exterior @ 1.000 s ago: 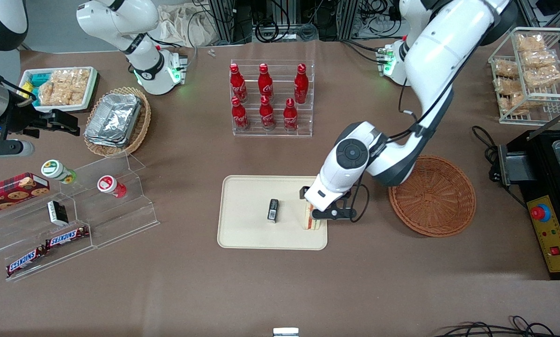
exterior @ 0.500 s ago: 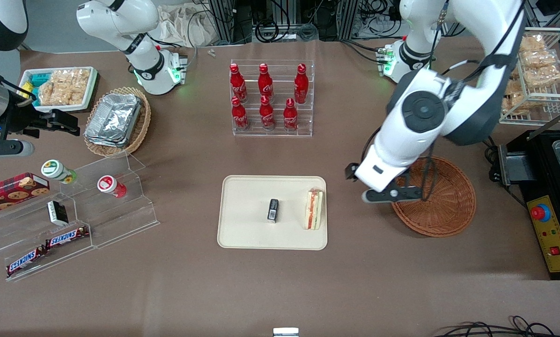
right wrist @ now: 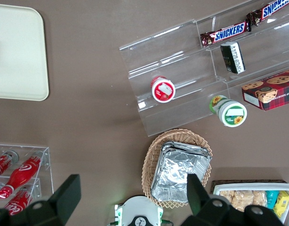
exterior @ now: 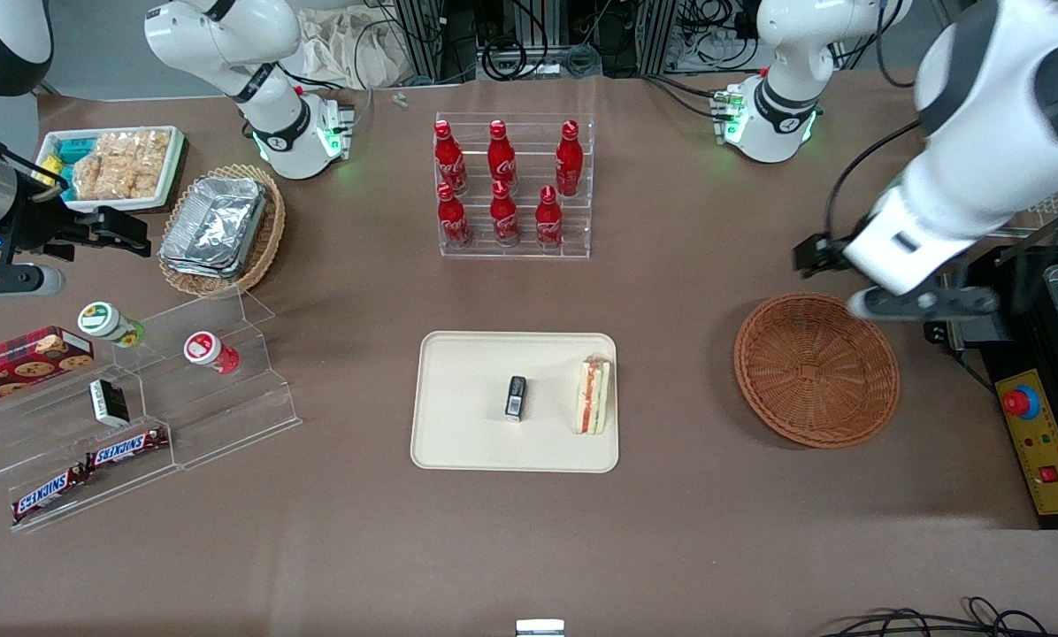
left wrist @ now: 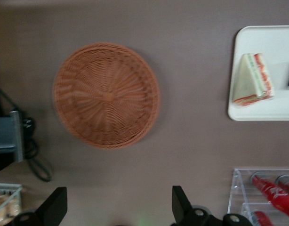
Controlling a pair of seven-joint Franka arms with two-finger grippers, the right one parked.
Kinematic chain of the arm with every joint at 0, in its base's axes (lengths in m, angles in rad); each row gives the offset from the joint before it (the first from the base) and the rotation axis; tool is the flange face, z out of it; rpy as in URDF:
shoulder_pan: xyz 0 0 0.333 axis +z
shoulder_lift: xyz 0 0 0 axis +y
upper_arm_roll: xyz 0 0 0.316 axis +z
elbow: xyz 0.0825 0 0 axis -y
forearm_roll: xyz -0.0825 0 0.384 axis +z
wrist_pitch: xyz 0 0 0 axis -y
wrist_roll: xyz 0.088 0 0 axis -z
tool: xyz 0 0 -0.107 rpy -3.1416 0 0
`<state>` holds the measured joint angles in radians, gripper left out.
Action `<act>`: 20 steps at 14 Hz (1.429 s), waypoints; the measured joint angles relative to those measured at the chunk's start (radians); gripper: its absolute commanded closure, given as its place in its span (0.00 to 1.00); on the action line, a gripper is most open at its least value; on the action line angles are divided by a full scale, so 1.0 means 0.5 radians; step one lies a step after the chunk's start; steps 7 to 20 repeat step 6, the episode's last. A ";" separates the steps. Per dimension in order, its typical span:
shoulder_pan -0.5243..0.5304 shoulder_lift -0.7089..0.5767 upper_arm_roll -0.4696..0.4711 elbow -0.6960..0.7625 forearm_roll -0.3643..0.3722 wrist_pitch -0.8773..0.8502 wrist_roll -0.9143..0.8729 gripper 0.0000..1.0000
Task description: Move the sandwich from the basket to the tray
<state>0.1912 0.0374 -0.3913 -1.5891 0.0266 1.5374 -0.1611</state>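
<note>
The sandwich [exterior: 593,395] lies on the tray [exterior: 458,442], so the gripper [exterior: 923,305], jaws wide and empty, hangs above the basket [exterior: 816,370] rim.

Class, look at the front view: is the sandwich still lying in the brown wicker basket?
No, the sandwich lies on the tray; the basket holds nothing.
</note>
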 measured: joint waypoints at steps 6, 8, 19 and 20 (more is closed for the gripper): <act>-0.425 -0.165 0.694 -0.007 -0.069 -0.114 0.270 0.00; -0.425 -0.165 0.694 -0.007 -0.069 -0.114 0.270 0.00; -0.425 -0.165 0.694 -0.007 -0.069 -0.114 0.270 0.00; -0.425 -0.165 0.694 -0.007 -0.069 -0.114 0.270 0.00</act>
